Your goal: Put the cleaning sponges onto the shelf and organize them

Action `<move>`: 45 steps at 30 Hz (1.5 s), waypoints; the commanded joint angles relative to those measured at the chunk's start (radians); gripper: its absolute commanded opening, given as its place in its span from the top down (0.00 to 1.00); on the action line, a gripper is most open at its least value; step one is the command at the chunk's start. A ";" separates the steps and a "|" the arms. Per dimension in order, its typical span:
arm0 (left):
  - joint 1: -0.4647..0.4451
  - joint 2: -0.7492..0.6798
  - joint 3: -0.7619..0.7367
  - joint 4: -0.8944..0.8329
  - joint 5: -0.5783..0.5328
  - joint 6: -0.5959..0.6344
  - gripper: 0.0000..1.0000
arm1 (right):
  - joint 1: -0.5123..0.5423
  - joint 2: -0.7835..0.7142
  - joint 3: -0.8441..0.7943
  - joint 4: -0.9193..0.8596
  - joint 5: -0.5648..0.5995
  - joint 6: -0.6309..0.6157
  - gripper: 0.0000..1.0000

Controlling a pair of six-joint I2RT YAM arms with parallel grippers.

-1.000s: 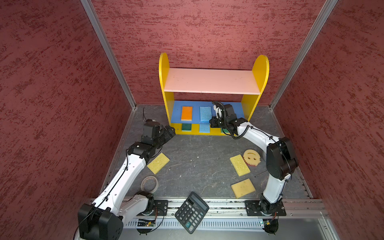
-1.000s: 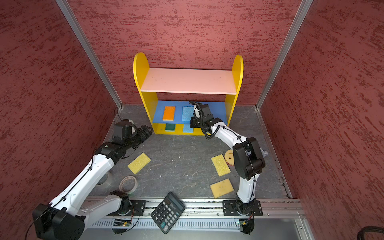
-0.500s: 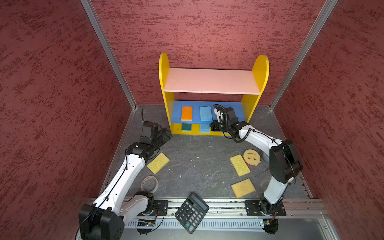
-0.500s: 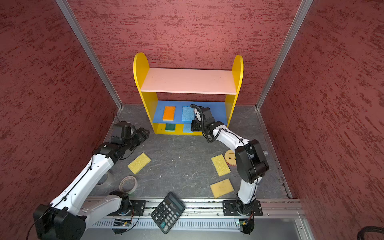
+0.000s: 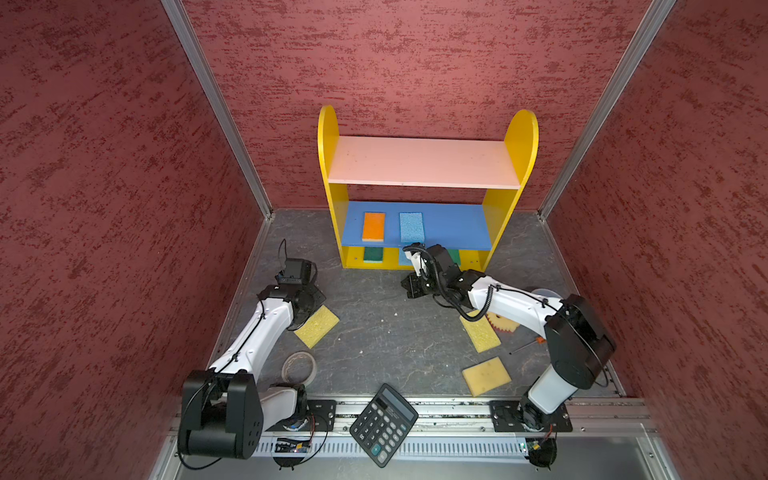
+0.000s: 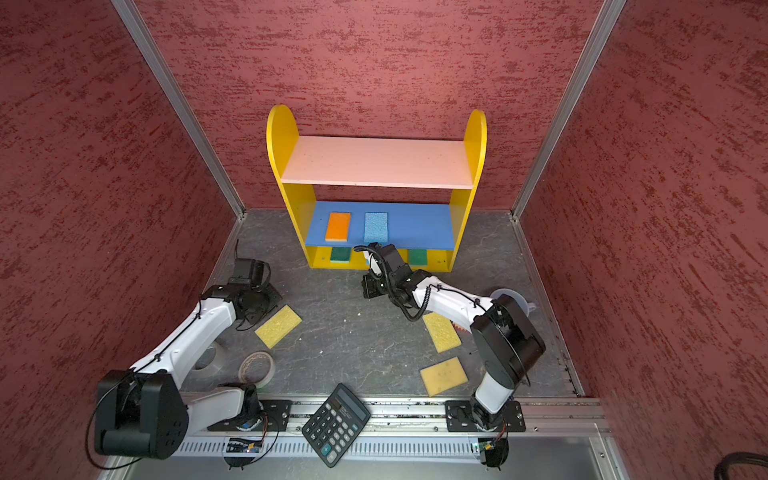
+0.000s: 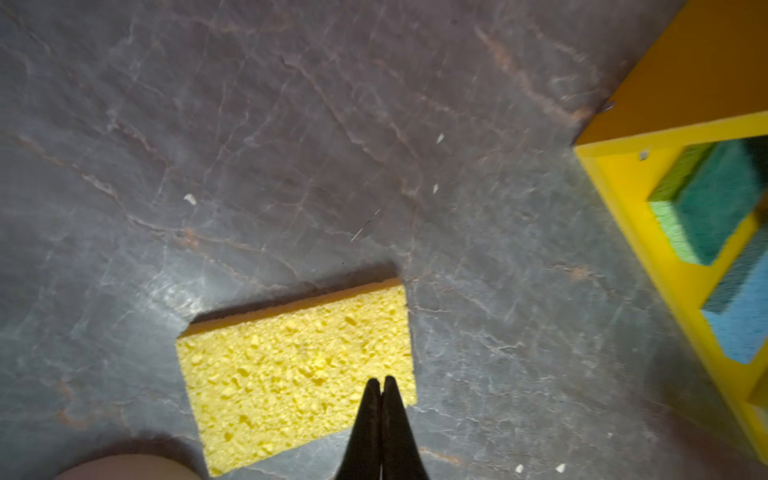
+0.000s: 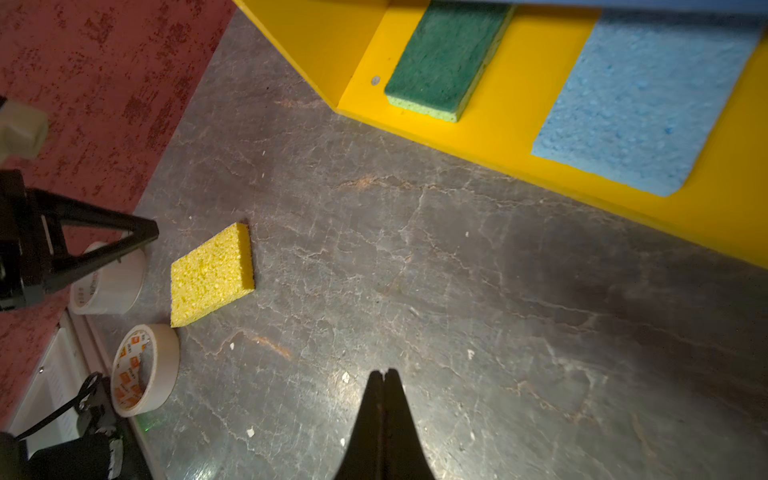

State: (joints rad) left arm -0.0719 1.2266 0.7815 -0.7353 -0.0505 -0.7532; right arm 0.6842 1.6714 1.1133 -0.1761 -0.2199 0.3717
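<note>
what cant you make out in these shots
- smiley sponge: both top views, right arm covers its face.
- bottom-tier blue sponge: both top views, mostly behind the right arm and blue board.
- left gripper: hidden under its wrist in both top views; whether it touches the yellow sponge is unclear.
- green sponge: left wrist view, blurred, edge-cropped.

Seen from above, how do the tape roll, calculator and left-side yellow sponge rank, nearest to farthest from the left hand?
1. Yellow sponge, right by the left hand.
2. Tape roll, toward the front.
3. Calculator, front rail, middle.
</note>
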 commanded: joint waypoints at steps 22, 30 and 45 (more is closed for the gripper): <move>-0.574 0.606 0.372 0.243 0.176 -0.151 1.00 | -0.117 -0.195 -0.101 -0.027 0.143 -0.035 0.97; -0.630 0.601 0.500 0.263 0.233 -0.139 1.00 | -0.128 -0.213 -0.144 -0.020 0.120 -0.005 0.95; -0.425 0.438 0.212 0.370 0.049 -0.113 1.00 | -0.081 -0.094 -0.294 0.217 -0.026 0.256 0.83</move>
State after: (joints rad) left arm -0.5011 1.6566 1.0122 -0.4343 0.0498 -0.8825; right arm 0.5919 1.5696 0.8371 -0.0414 -0.2218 0.5457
